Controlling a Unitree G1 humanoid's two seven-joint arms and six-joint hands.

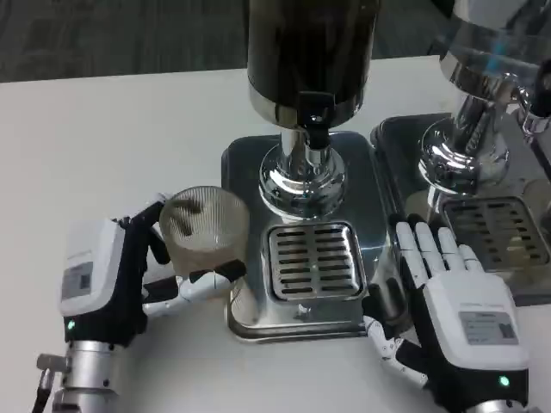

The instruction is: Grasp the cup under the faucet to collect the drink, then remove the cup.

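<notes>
Around your working spot stand two drink dispensers: the nearer dispenser (310, 86), dark-bodied on a chrome pedestal, rises from a steel base with a slotted drip tray (314, 260), and its black faucet (315, 120) hangs above that tray. A second dispenser (482, 103) stands just right of it on the white table (112, 138). Your right hand (448, 301) rests with fingers straight and spread beside the base's right edge, holding nothing. Your left hand (142, 271) grasps the cup (205, 225), a clear ribbed tumbler, upright, just left of the drip tray and short of the faucet.
</notes>
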